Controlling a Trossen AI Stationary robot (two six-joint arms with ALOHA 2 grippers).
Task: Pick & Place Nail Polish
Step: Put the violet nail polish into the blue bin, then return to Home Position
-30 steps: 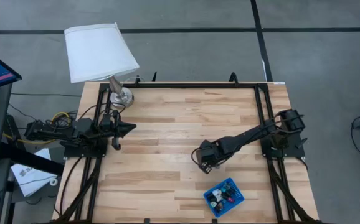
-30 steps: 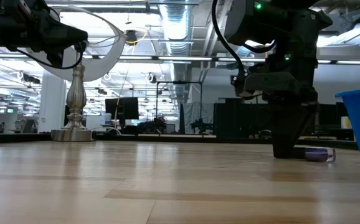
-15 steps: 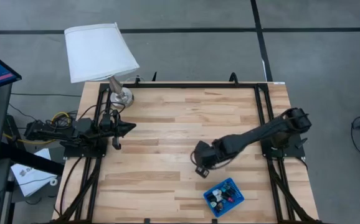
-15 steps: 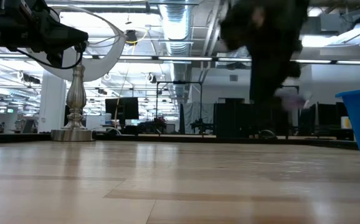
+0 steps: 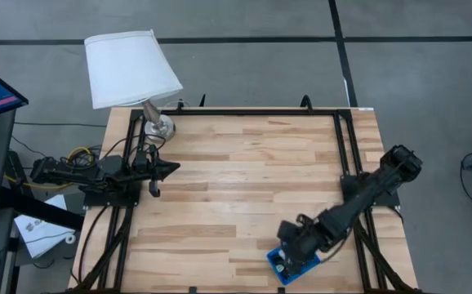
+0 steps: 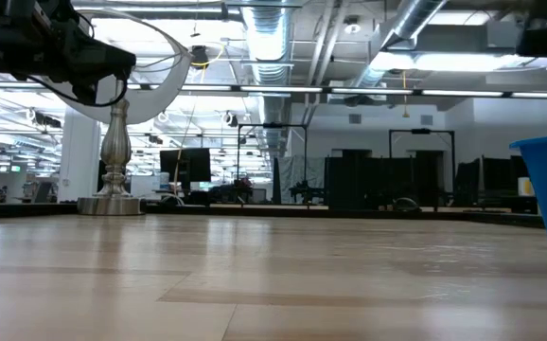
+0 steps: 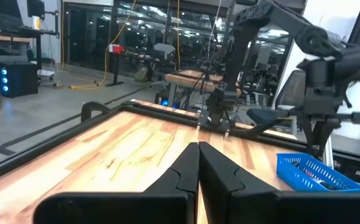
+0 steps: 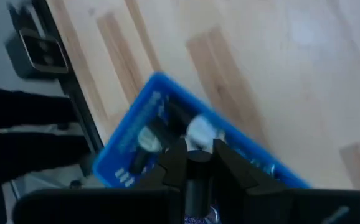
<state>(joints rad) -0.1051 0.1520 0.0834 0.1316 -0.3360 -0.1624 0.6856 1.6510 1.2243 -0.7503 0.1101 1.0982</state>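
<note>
My left gripper (image 5: pixel 164 168) sits parked at the table's left edge, near the lamp (image 5: pixel 134 69), its fingers (image 7: pixel 214 177) pressed flat together with nothing between them. It plays no part here.

My right gripper (image 5: pixel 291 255) hangs directly over the blue tray (image 5: pixel 279 272) at the near right of the table. In the right wrist view the fingers (image 8: pixel 230 167) are drawn in close, with a dark cap wedged between them and a bit of purple body just showing below — so I judge it is clenched on one nail polish bottle (image 8: pixel 198 186). The bottle itself is mostly hidden by the gripper.

Handling, as I judge it: the bottle is tiny, light and rigid, probably glass, so smooth and a little slippery, and it could chip if dropped from height onto the others. The cap or the neck just under it is the sensible place to hold — narrow enough for the jaws, and less slick than the body.

Beneath the gripper the tray (image 8: pixel 133 146) already holds several bottles lying jumbled (image 8: pixel 200 130), pale and dark pieces among them; I cannot count them. The wood around the gripper shows no loose bottles that I can see.
</note>
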